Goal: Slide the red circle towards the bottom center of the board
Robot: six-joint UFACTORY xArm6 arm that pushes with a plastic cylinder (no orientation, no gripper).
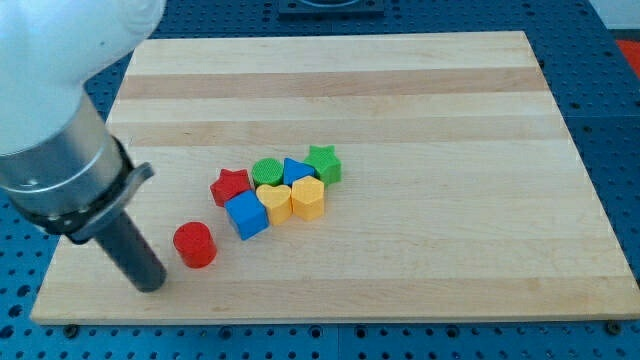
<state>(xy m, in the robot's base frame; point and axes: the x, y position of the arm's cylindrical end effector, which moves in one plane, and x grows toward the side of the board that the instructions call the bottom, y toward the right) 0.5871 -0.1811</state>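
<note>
The red circle (194, 244) lies on the wooden board (400, 90) at the lower left. My tip (150, 286) rests on the board just left of and slightly below the red circle, a small gap apart from it. The dark rod rises from the tip up and to the left into the grey arm body.
A tight cluster sits right of and above the red circle: a red star (230, 186), a blue cube (246, 214), a green circle (268, 171), a yellow heart (274, 200), a blue block (297, 172), a yellow hexagon (308, 198) and a green star (323, 163).
</note>
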